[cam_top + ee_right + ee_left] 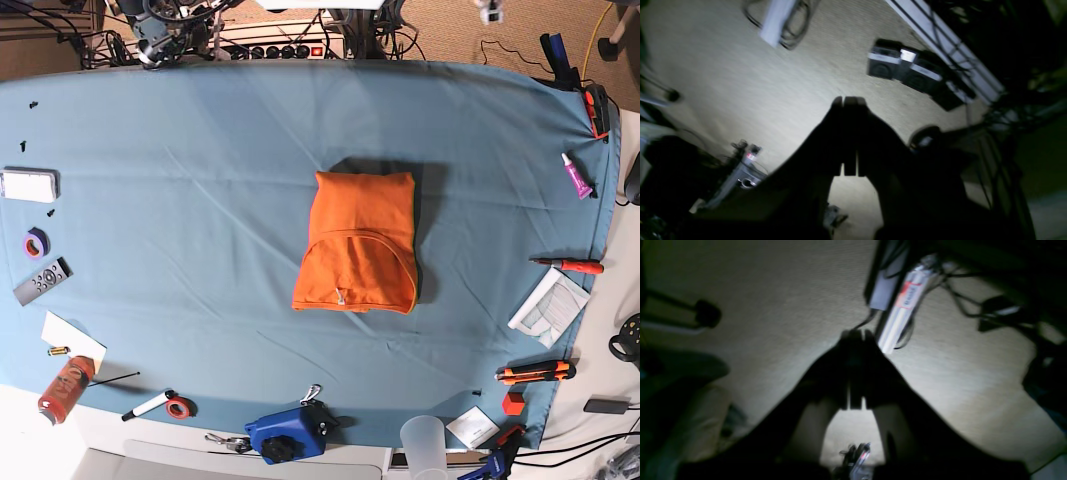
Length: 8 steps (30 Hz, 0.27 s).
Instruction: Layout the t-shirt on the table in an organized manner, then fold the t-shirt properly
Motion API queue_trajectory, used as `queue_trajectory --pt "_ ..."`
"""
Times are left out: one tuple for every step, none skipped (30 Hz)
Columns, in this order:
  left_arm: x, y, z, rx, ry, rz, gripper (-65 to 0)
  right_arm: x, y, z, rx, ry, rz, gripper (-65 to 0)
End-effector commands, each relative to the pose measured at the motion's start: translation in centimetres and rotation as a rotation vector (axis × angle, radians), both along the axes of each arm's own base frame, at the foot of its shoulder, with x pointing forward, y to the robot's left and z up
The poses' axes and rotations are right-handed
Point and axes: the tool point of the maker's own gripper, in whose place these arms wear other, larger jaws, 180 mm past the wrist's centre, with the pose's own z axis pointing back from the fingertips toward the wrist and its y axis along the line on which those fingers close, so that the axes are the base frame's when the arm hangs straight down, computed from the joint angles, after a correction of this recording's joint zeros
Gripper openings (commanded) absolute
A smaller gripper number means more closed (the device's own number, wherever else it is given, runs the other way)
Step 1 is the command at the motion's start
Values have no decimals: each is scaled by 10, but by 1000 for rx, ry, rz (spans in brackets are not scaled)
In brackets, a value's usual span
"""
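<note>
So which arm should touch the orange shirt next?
Neither stands out. Both wrist views show carpet, not the table, with the left tool and right tool shut and empty. The t-shirt lies folded near mid-table, slightly toward the left arm's side, so left, barely.

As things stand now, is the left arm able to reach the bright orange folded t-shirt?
Probably yes. The bright orange folded t-shirt lies alone mid-table with bare blue-teal cloth around it. The left tool, shut, faces carpet, away from the table.

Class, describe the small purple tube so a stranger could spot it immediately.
Start at the big table draped in blue-teal cloth and follow its right edge toward the far corner. There lies a small purple tube with a white cap, the only purple thing on that side; nearby tools are orange and black.
</note>
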Motion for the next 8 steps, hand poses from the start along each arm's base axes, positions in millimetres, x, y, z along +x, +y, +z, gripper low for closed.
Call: queue_trajectory --pt "1 6 2 17 -10 0 -650 4 -5 1 -4 -4 19 -650" --pt "4 5 2 16 -18 0 -650 3 -4 0 -5 2 36 -650" --pt "6 3 2 14 -24 -1 -650 5 -3 0 -4 3 53 -650" --pt "9 1 2 11 -30 0 -650 5 -1 0 -3 5 66 -650" --pt "10 -1 2 9 -34 1 -650 6 0 0 -2 7 77 -650" --pt "11 -3 2 5 -37 2 -650 5 0 0 -1 8 82 -650" --pt "12 -5 2 3 -39 3 -650 8 1 0 1 2 82 -650" --pt "12 -5 2 3 -40 4 -650 11 2 0 2 -4 84 -650"
